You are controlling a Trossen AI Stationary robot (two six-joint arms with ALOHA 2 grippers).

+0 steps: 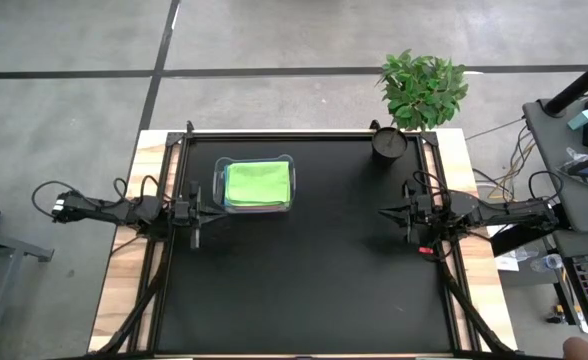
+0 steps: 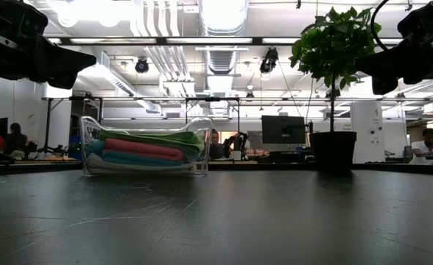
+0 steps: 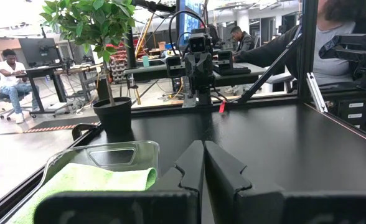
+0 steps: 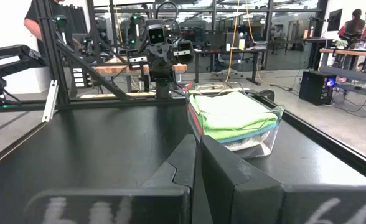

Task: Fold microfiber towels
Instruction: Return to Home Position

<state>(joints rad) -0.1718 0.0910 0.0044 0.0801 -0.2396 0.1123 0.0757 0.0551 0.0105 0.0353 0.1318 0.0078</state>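
- Towels (image 1: 258, 184): folded and stacked inside the tub (image 1: 218, 186), at the rear left of the surface (image 1: 314, 280).
- Green towel (image 2: 154, 137): top of the stack, covering the rest from above and rising about to the tub's rim.
- Pink towel (image 2: 143, 149): directly under the green towel, seen through the clear wall in the low view.
- Blue towel (image 2: 139, 158): under the pink towel (whether one layer or two, cannot tell).
- Pale towel (image 2: 128, 168): bottom of the stack, lying on the tub floor.
- Left gripper (image 1: 212, 210): fingers (image 3: 192, 163) pressed together on nothing, just beside the tub's left front corner, raised above the surface and pointing across it towards the other arm.
- Right gripper (image 1: 384, 211): fingers (image 4: 182, 163) likewise together on nothing, at the right side of the surface, well apart from the tub, facing the left gripper.
- Plant (image 1: 422, 88): leafy, upright in a dark pot (image 1: 388, 142) at the rear right corner, near the right gripper and apart from the tub.
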